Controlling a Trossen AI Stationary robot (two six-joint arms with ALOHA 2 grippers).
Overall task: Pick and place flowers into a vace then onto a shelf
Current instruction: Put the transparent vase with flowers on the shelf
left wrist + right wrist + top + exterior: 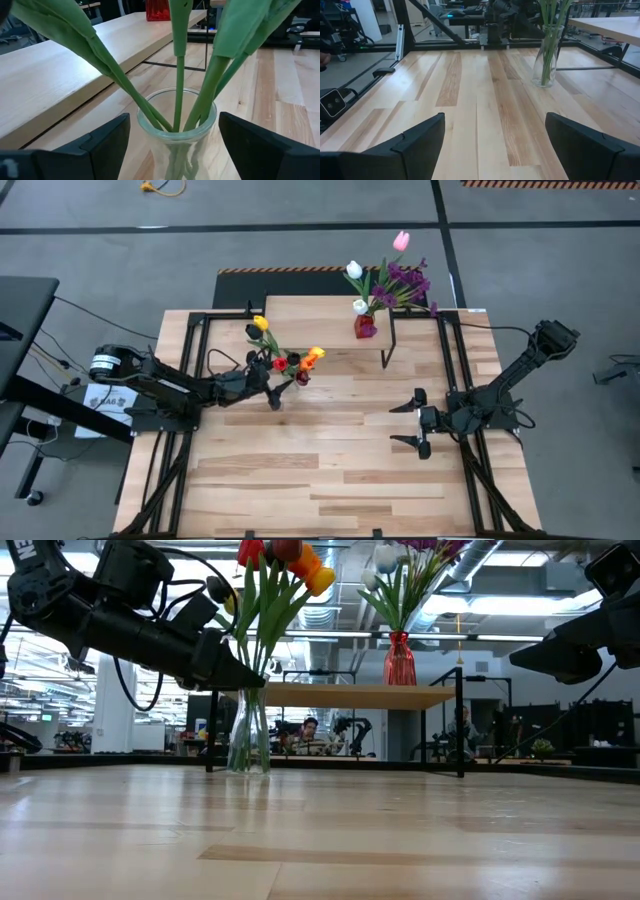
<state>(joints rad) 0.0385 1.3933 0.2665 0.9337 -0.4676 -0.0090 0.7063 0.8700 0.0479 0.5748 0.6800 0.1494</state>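
Two vases | left wrist: left gripper (172, 145) straddles clear vase (176, 135)

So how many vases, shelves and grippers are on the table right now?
Clear glass vase: 1
Red vase: 1
Shelf: 1
Grippers: 2, the left gripper around the clear glass vase, the right gripper open over bare table
Total: 5

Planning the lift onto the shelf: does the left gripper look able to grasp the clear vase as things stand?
Probably yes. The left gripper is open, its fingers flanking the clear vase just below the rim, with nothing between; the tulip stems rise above.
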